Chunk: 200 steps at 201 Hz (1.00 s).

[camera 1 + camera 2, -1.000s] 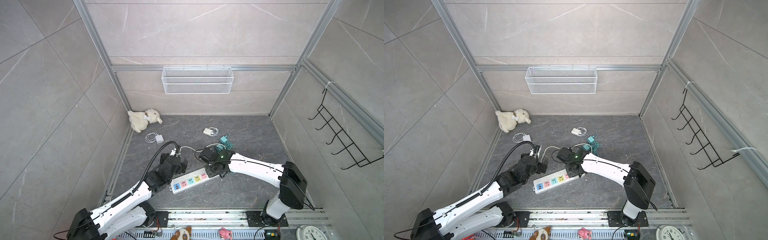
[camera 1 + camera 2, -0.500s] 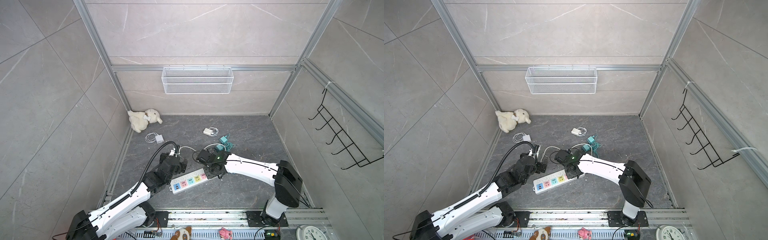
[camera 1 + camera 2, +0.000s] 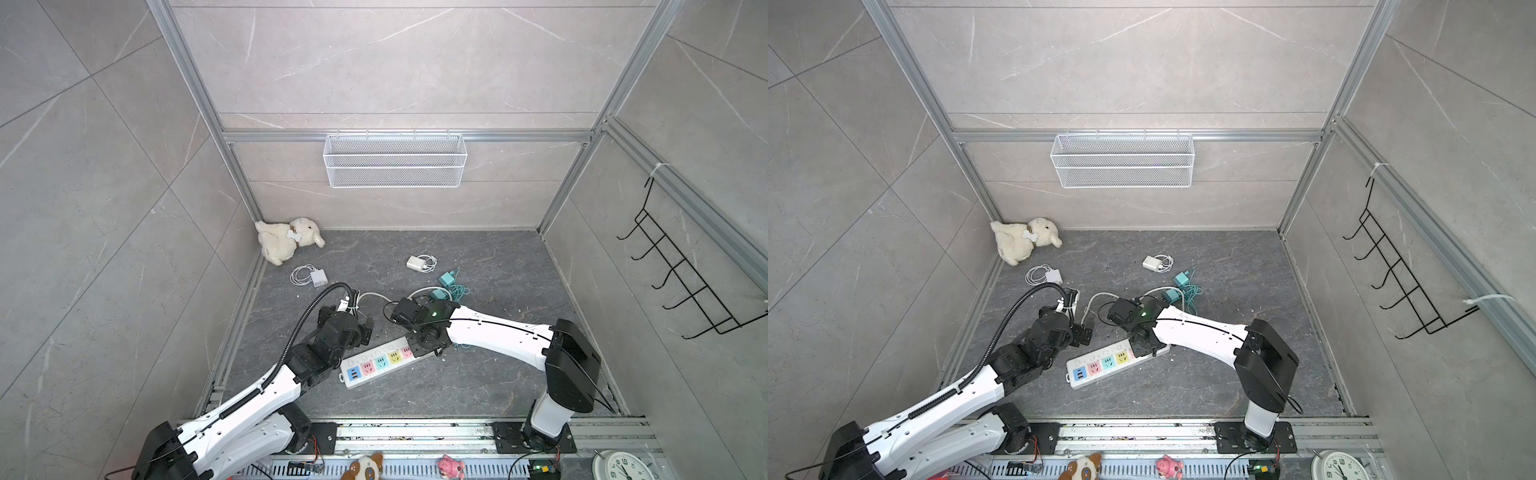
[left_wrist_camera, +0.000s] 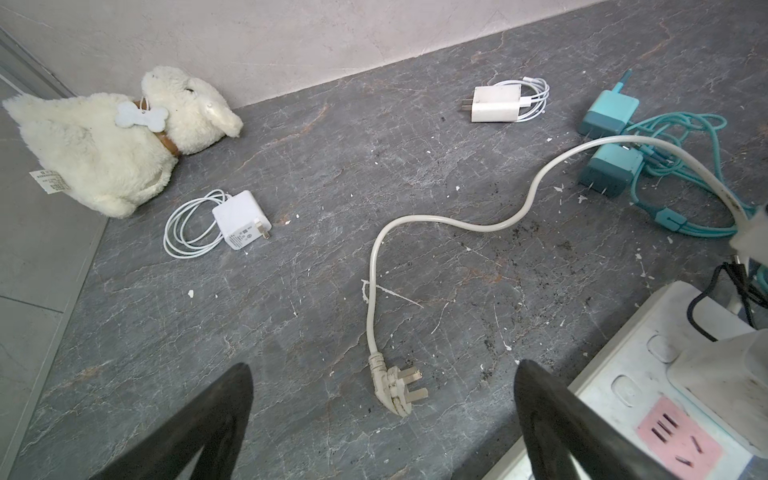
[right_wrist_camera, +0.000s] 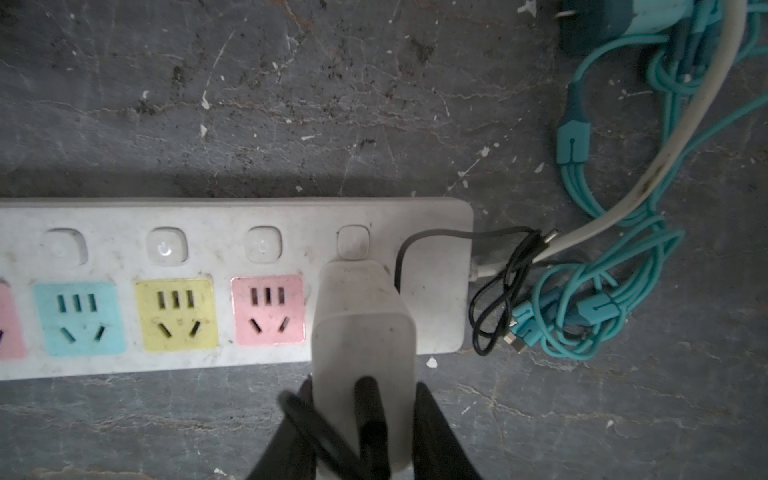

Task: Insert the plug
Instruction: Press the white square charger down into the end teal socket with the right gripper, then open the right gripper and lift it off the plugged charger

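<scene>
Surface: dark, scuffed stone-look bench [image 3: 490,386], flecked with white chips, boxed in by pale tiled walls [image 3: 395,62].
Landmark: power strip [image 3: 376,363] lying flat on the bench with its coloured sockets facing up; every place below is given from it.
Plug: white charger block [image 5: 363,316] standing on the strip's last socket at the cord end, just beside the pink socket [image 5: 268,309]. The block hides its own pins, so how deep they sit cannot be told.
Right pincer [image 5: 361,415]: closed tight on two opposite flat sides of the charger block, at the end farthest from the strip's face.
Left pincer [image 4: 384,368]: spread wide and empty, off the strip's button-side edge and clear of it. The strip's own three-pin plug [image 4: 399,388] lies on the bench off that same edge.
Handling: probably a light, rigid plastic block with smooth sides that could slip or tilt in the grip. The flat sides well away from the pins look like the right hold, with the push straight down into the strip's face.
Lead: thin, limp black lead [image 5: 457,235] running from the block over the strip's cord end into the teal cables [image 5: 571,137] just past it; it may snag.
Strip: likely light enough to skid under a crooked push.
</scene>
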Each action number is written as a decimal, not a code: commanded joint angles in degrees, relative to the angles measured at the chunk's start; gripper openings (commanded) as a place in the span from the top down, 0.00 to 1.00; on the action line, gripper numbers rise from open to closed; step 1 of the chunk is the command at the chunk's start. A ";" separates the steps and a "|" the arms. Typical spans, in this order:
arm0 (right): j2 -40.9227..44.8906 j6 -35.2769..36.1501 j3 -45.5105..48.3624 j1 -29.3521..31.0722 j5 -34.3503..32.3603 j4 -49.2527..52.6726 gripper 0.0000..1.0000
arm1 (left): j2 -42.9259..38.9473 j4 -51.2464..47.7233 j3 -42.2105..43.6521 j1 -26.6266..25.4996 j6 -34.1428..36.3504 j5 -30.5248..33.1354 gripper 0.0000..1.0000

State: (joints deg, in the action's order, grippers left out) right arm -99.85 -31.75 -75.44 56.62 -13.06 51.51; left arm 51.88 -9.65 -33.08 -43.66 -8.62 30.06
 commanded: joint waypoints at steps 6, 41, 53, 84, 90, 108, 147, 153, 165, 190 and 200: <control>1.41 0.27 -0.24 -0.02 0.33 -0.06 0.66 | 0.41 2.23 0.12 0.41 0.45 1.49 0.00; 2.83 0.76 0.17 -0.10 1.12 -1.23 0.50 | 0.57 1.54 0.38 0.44 0.02 1.83 0.00; 3.39 0.93 0.80 -0.09 1.53 -1.96 0.47 | 0.64 1.05 0.14 0.41 -0.24 2.00 0.00; 4.44 1.15 1.54 -0.25 2.07 -2.78 0.40 | 1.33 1.36 -0.46 0.46 -0.96 2.20 0.00; 5.08 1.23 1.79 -0.19 2.03 -3.04 0.39 | 1.65 1.89 -0.56 0.50 -0.81 1.83 0.00; 7.28 1.65 1.96 -0.39 1.07 -2.39 0.38 | 3.63 4.26 -0.77 0.50 -0.03 1.10 0.00; 12.16 3.17 1.13 -2.07 -1.34 -0.29 0.36 | 12.24 6.33 -6.09 0.57 3.55 0.16 0.00; 12.67 3.46 0.79 -2.36 -1.51 -0.18 0.36 | 13.74 6.49 -7.26 0.80 3.71 0.17 0.00; 13.47 4.05 0.24 -3.11 -1.71 -0.17 0.35 | 17.05 6.48 -9.87 1.29 4.00 -0.30 0.00; 13.49 5.61 -0.93 -5.78 -1.50 -0.98 0.34 | 23.45 6.45 -15.15 3.02 4.33 -1.87 0.00; 13.18 6.42 -1.19 -7.24 -0.91 -1.51 0.34 | 25.71 7.27 -16.78 3.98 4.33 -2.71 0.00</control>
State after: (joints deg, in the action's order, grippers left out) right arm -86.96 -28.03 -74.96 52.10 -13.37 49.65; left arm 73.60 -5.82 -45.06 -41.60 -5.78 29.19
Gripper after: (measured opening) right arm 0.661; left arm 0.998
